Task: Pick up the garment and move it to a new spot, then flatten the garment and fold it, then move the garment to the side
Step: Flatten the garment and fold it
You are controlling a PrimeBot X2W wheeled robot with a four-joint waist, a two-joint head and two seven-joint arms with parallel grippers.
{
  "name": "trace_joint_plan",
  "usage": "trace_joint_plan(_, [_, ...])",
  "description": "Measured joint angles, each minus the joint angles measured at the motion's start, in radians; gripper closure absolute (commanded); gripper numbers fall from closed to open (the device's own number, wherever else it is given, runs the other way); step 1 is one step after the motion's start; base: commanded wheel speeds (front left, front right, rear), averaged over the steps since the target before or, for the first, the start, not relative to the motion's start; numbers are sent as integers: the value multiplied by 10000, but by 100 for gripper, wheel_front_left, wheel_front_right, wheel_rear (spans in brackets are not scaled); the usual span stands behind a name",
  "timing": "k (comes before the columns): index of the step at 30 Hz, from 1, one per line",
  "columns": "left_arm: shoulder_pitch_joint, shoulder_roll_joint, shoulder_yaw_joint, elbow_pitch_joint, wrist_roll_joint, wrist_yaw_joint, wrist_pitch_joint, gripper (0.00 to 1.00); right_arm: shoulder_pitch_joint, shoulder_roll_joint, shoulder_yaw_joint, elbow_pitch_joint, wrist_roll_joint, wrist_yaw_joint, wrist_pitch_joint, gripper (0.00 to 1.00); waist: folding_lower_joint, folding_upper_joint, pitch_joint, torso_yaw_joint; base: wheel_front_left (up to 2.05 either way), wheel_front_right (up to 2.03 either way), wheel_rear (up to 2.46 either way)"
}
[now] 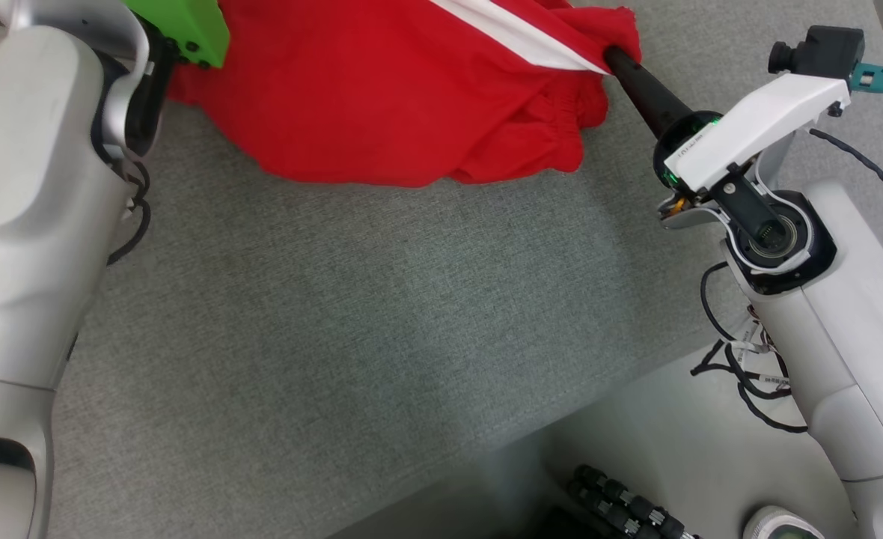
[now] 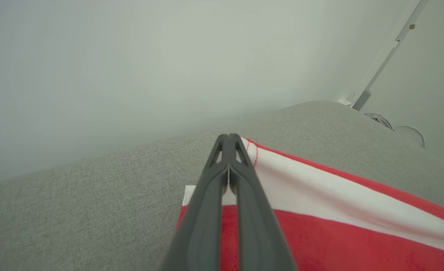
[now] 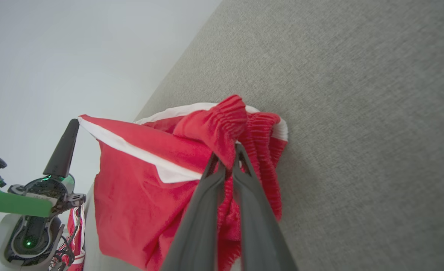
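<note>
The red garment [image 1: 382, 97], a pair of shorts with a white stripe, hangs stretched between the 2 grippers over the far part of a grey cloth-covered table [image 1: 337, 337]. The stripe runs along the taut top edge from one gripper to the other. Below that edge the cloth sags in loose folds toward the table, but I cannot tell whether the lowest fold touches it.

The right gripper [image 3: 227, 152] is clamped on the gathered elastic waistband, its 2 dark fingers pressed almost together with a bunch of ribbed red cloth pinched between the tips. More of the waistband spills over and beside the fingers.

The left gripper [image 2: 228, 138] has its jaws together at the opposite corner, on the hem where the white stripe ends. In the right wrist view the corner of the cloth pulls to a point right at its tip.

In the head view a green cover [image 1: 187, 26] on the left wrist sits over the left edge of the garment. The near part of the table lies bare between the 2 pale forearms, and pale floor [image 1: 673, 419] shows beyond the table's lower right edge.
</note>
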Motion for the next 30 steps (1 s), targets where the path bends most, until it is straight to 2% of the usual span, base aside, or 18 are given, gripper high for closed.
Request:
trace_joint_plan(9, [-538, -98, 276, 895, 63, -92, -819, 100, -373, 242, -40, 734, -2, 4, -211, 100, 0, 0, 318, -337, 0, 0, 0])
trace_joint_plan(11, [-537, -109, 222, 1233, 65, -128, -832, 100, -421, 270, -17, 897, -6, 6, -215, 93, 0, 0, 330, -361, 0, 0, 0])
trace_joint_plan(13, [-536, -115, 217, 1490, 65, -174, -907, 100, -521, 307, 29, 1005, -38, 109, -276, 64, 0, 0, 329, -379, 0, 0, 0])
trace_joint_plan(14, [-536, -123, 209, 1595, 65, -176, -918, 100, -558, 334, 33, 1022, -38, 171, -328, 25, 0, 0, 326, -384, 0, 0, 0])
trace_joint_plan(15, [-536, -138, 180, 1693, 65, -186, -928, 100, -612, 364, 48, 1068, -44, 196, -357, 0, 0, 0, 321, -388, 0, 0, 0])
trace_joint_plan(16, [-535, -176, 146, 1837, 65, -244, -1009, 94, -673, 384, 79, 1131, -77, 259, -384, 0, 0, 0, 308, -387, 0, 0, 0])
trace_joint_plan(17, [-523, -230, 100, 1962, 65, -278, -1024, 64, -719, 407, 84, 1204, -134, 261, -445, 0, 0, 0, 285, -382, 0, 0, 0])
trace_joint_plan(18, [-520, -299, 59, 2075, 65, -295, -1104, 49, -739, 408, 88, 1281, -157, 297, -506, 0, 1, 0, 254, -373, 0, 0, 0])
trace_joint_plan(19, [-520, -351, 23, 2163, 67, -370, -1126, 0, -745, 408, 88, 1358, -213, 339, -533, 0, 0, 0, 217, -361, 0, 0, 0])
trace_joint_plan(25, [-520, -658, -242, 2424, 213, -587, -1444, 0, -756, 341, 100, 1806, -510, 391, -848, 0, 0, 0, -85, -237, 0, 0, 0])
trace_joint_plan(30, [-322, -965, -295, 2451, 238, -702, -1712, 0, -757, -117, 105, 2188, -1026, 407, -1174, 0, 0, 0, -427, -72, 0, 0, 0])
